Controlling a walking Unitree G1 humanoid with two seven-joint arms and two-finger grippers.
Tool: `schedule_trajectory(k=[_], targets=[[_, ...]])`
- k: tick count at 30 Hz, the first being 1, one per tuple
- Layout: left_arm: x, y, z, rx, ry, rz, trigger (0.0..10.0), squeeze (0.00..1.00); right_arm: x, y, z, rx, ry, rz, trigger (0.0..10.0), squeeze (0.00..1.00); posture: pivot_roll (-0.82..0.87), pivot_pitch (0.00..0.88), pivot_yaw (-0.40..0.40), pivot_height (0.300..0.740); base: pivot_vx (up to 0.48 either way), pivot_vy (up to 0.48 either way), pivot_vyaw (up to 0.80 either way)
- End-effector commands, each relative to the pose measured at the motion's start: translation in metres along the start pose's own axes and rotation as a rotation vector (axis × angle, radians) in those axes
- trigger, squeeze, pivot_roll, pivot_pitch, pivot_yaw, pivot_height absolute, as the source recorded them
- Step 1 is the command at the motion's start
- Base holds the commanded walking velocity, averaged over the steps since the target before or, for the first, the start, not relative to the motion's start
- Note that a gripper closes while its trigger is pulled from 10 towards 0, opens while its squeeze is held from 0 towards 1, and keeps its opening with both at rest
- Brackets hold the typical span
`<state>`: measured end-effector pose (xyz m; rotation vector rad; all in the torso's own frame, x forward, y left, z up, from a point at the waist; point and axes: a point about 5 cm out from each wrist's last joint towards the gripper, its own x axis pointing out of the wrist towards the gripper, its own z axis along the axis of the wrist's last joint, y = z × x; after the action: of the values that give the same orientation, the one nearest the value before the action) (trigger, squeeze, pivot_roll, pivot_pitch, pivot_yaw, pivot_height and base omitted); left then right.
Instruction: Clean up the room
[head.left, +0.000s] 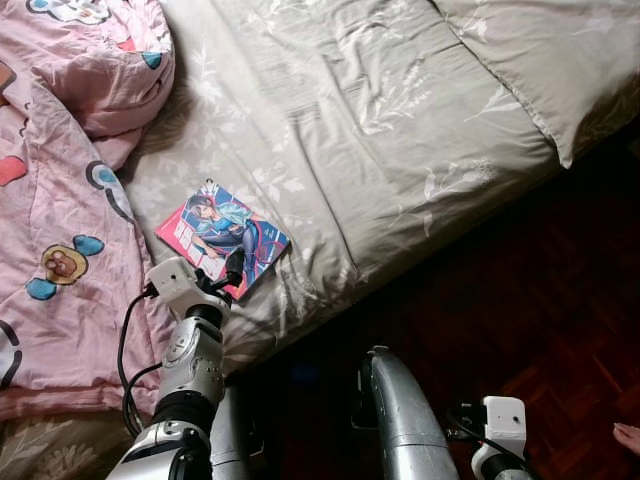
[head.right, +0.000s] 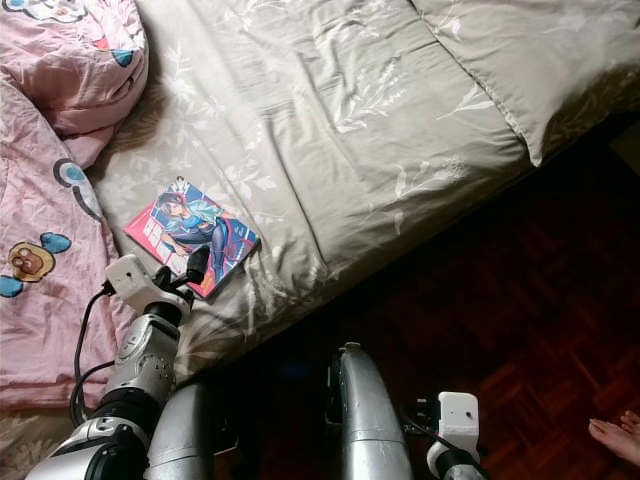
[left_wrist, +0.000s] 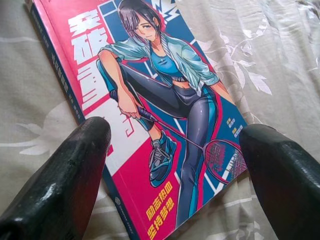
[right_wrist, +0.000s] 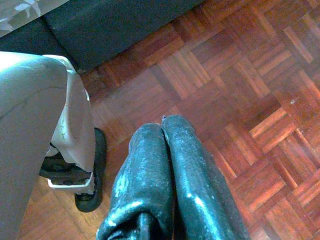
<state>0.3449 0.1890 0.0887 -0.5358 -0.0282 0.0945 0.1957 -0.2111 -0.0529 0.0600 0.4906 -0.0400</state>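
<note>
A thin red-and-blue paperback book with a badminton player on its cover (head.left: 222, 238) lies flat on the grey leaf-print bedsheet (head.left: 380, 110), just beside the rumpled pink cartoon-print quilt (head.left: 50, 210). A grey pillow (head.left: 540, 60) lies well apart from the book. The left gripper (left_wrist: 175, 165) hovers at the book's near corner, fingers spread wide, holding nothing. The right gripper (right_wrist: 167, 165) hangs pressed closed over dark parquet floor (right_wrist: 240, 75). A person's bare toes (head.right: 612, 436) are cut off at the edge.
</note>
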Motion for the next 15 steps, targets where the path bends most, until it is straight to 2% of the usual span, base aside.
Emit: schedule_trajectory(k=[1, 4, 15], targets=[[-0.009, 0.008, -0.017, -0.028, 0.056, 0.048, 10.0, 0.00, -0.012, -0.004, -0.019, 0.005, 0.076, -0.015, 10.0, 0.00, -0.14, 0.438, -0.075, 0.621, 0.000, 0.000, 0.00], [-0.011, 0.010, -0.025, -0.081, 0.083, 0.078, 10.0, 0.00, -0.013, -0.006, -0.020, 0.003, 0.074, -0.016, 10.0, 0.00, -0.15, 0.443, -0.081, 0.621, 0.000, 0.000, 0.00], [-0.012, 0.012, -0.033, -0.116, 0.127, 0.121, 10.0, 0.00, -0.015, -0.010, -0.020, -0.008, 0.070, -0.017, 10.0, 0.00, -0.19, 0.472, -0.105, 0.621, 0.000, 0.000, 0.00]])
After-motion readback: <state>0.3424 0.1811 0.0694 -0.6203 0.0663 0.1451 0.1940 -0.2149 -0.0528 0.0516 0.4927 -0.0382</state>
